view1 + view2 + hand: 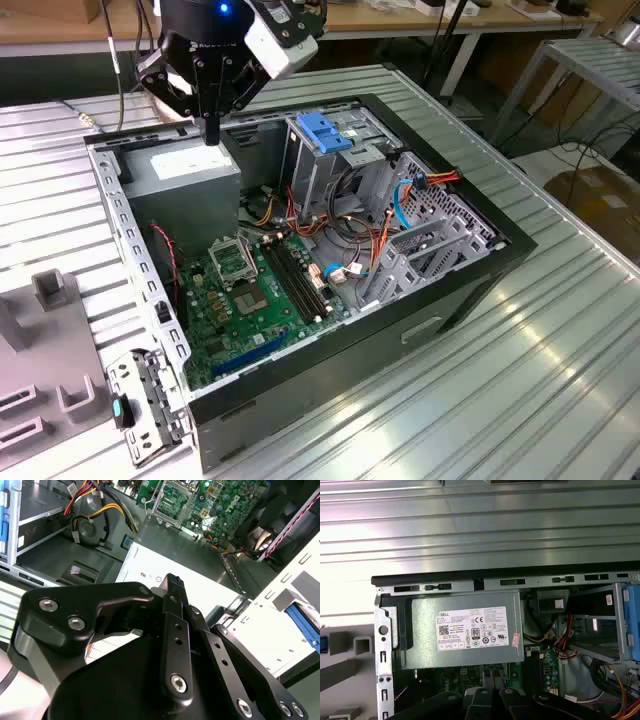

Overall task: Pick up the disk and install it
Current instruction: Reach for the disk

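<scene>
Sight of the disk (pixel 301 621) is scant: in the second wrist view you get slanted bright-blue rails, cut off by the frame edge. They sit past the side wall of the computer case (pixel 130 260), among pale fixture blocks (pixel 280 605) and well apart from the hand (pixel 212 135). You cannot make out the disk's dark body. Your hand hangs from the arm with its fingers pointing straight down, pressed together into one thin tip with nothing between them. It is just over the grey power supply (pixel 185 170) in a corner of the open case. That supply carries a white label (pixel 472 628) crowded with small print and marks. The arm above the hand is cut off in the exterior view, and in the first wrist view the hand's black links are cropped at the frame edge. The case rests on the ribbed metal desk (pixel 520 380).
</scene>
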Controlling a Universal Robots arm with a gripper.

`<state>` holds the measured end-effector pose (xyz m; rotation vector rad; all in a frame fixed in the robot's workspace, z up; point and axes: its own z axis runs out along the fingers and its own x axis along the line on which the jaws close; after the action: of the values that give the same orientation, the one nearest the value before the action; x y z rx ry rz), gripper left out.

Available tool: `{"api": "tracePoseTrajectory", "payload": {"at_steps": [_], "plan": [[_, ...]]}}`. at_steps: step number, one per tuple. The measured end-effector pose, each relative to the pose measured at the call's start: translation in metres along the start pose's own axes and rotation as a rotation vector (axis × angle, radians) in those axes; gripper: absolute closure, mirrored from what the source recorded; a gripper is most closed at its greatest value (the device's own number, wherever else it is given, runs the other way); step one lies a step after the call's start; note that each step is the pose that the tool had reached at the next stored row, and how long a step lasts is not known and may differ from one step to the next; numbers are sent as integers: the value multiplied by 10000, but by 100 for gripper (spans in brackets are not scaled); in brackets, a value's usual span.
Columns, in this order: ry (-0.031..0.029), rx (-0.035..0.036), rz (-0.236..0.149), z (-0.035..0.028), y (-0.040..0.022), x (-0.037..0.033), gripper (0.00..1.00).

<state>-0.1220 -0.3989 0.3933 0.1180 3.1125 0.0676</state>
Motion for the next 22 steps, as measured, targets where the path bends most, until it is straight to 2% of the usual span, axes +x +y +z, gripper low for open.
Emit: {"api": "tracePoseTrajectory", "payload": {"at_steps": [22], "plan": [[0, 0, 0, -1, -4, 51, 89]]}}
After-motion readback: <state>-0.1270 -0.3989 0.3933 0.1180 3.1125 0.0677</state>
